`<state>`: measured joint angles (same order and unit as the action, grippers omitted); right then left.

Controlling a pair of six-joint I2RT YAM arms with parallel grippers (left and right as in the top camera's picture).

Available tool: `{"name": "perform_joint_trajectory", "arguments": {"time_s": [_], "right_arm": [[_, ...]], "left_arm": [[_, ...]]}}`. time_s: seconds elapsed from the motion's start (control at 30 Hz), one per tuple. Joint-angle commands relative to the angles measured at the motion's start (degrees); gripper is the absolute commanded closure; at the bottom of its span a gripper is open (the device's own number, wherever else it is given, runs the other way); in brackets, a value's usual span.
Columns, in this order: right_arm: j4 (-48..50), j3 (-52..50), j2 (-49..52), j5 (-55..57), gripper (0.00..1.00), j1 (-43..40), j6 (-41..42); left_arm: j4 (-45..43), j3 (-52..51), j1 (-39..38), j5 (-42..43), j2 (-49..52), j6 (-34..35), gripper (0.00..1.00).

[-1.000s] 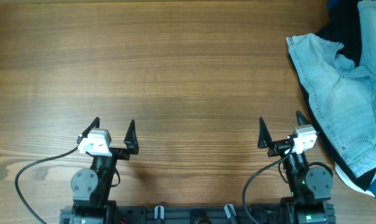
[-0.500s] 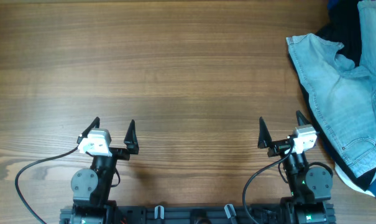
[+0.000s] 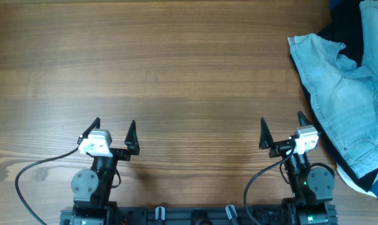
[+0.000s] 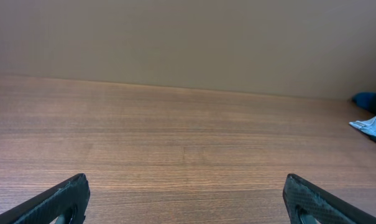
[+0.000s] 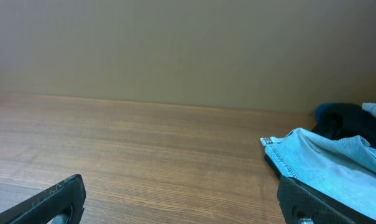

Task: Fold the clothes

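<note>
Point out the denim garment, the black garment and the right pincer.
denim garment (image 3: 345,94), overhead view, middle of the fabric
black garment (image 3: 340,31), overhead view, patch above the denim
right pincer (image 3: 281,119), overhead view, midway between fingertips

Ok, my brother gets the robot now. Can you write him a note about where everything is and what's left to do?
Left gripper: open, empty, at the front of the table, far from the denim.
Right gripper: open, empty, close beside the clothes on their left.
Clothes: light-blue denim, crumpled at the table's right edge, lying over a black garment.
Done: nothing, no fold made.
Left: grab the denim, pull it to the middle, spread it flat, fold it.
</note>
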<state>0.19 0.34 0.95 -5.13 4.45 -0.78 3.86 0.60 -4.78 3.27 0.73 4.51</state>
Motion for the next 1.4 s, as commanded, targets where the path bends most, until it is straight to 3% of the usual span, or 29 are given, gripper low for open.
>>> {"name": "perform_joint_trajectory", "arguments": {"time_s": [0.0, 1.03, 1.2, 1.37], "right_arm": [[0.2, 0.0, -0.3, -0.8, 0.00, -0.3, -0.6], [0.2, 0.0, -0.3, -1.0, 0.00, -0.3, -0.5], [0.7, 0.0, -0.3, -0.9, 0.00, -0.3, 5.2], [-1.4, 1.1, -0.2, 0.6, 0.00, -0.3, 5.4]], "left_arm": [[0.3, -0.3, -0.3, 0.1, -0.6, -1.1, 0.00], [0.3, -0.3, -0.3, 0.1, -0.6, -1.1, 0.00], [0.3, -0.3, -0.3, 0.1, -0.5, -1.0, 0.00], [0.4, -0.1, -0.3, 0.1, -0.3, 4.7, 0.00]]}}
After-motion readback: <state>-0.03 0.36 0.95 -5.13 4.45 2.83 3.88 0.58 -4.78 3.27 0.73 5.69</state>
